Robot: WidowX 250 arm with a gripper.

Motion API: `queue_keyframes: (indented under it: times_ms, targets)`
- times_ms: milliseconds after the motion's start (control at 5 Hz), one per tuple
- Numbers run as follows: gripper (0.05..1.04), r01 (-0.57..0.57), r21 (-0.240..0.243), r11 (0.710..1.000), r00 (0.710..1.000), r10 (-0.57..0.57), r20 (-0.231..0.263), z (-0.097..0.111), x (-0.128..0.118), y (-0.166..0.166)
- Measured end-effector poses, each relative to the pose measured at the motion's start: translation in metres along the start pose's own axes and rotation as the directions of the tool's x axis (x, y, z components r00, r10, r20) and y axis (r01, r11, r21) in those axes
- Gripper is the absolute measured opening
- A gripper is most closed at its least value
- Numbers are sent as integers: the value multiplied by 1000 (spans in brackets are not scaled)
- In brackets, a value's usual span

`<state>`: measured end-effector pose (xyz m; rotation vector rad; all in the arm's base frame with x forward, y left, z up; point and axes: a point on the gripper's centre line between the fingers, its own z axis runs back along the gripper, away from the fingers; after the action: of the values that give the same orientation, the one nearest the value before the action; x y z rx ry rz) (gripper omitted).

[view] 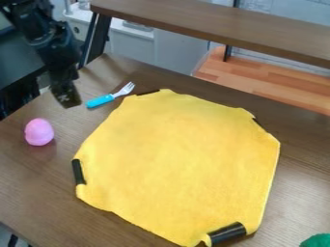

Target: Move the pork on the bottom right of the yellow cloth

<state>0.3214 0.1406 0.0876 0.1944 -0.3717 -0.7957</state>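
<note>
All black, slanting down from the upper left, with the gripper (69,102) hanging near the blue-handled fork (100,100). Cannot tell how far open, or whether gripping anything. As for the fork: lying on the table (29,178), just off the yellow cloth (180,154) at upper left.

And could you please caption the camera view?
Yellow cloth taped to a table, near a fork and pink egg.
</note>
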Motion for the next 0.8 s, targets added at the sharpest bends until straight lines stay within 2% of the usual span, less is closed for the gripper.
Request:
queue_keyframes:
  times_ms: [200,400,600,800]
  targets:
    - [999,-51,-1,999,997,51,-50,-22,7,22]
    - [999,-230,55,972,965,235,-118,-45,7,43]
    - [999,-418,113,901,892,431,-138,-61,6,62]
    - [1000,-498,138,856,843,516,-153,-76,1,66]
